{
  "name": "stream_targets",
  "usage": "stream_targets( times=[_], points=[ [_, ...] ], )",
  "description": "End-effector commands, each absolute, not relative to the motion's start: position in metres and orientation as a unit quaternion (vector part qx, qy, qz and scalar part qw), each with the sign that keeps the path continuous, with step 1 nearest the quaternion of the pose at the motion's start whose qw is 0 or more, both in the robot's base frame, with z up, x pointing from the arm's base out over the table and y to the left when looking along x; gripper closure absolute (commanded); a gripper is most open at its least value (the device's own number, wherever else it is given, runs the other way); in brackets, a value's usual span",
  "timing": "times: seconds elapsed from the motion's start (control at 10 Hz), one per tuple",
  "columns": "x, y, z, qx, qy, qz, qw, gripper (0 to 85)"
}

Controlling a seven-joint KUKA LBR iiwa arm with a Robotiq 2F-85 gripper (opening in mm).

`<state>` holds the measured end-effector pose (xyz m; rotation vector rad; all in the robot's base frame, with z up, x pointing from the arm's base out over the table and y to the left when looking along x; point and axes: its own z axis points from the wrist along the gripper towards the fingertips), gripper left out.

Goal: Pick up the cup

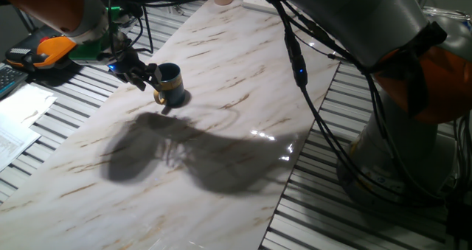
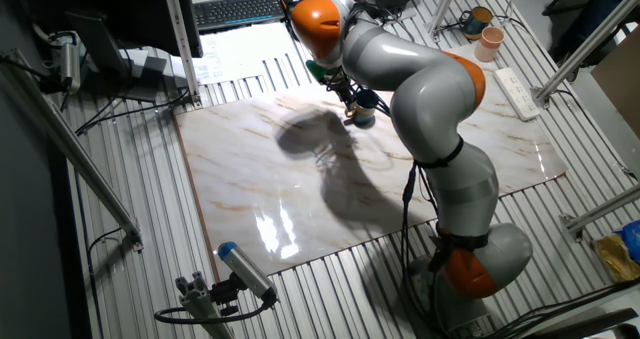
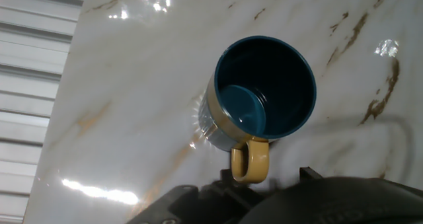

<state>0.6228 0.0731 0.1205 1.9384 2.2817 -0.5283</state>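
The cup is a small navy-blue mug with a yellow handle. It stands upright on the marble board, near the board's left edge. My gripper is just left of the cup, low over the board, with its fingers spread and nothing in them. In the hand view the cup fills the middle. Its handle points toward my gripper, whose dark fingertips show at the bottom edge. In the other fixed view the cup sits by the gripper at the board's far edge.
A pale pink cup and another mug stand beyond the board, by a power strip. A keyboard lies at the back. Papers lie left of the board. Slatted table surface surrounds the board.
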Motion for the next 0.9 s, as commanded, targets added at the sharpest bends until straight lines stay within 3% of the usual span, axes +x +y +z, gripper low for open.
stream_targets(
  times=[0.0,0.8],
  points=[
    [0.6227,0.0729,0.1206,0.635,0.75,-0.178,0.052,34.0],
    [0.6241,0.0747,0.1229,0.612,0.776,-0.146,0.037,34.0]
  ],
)
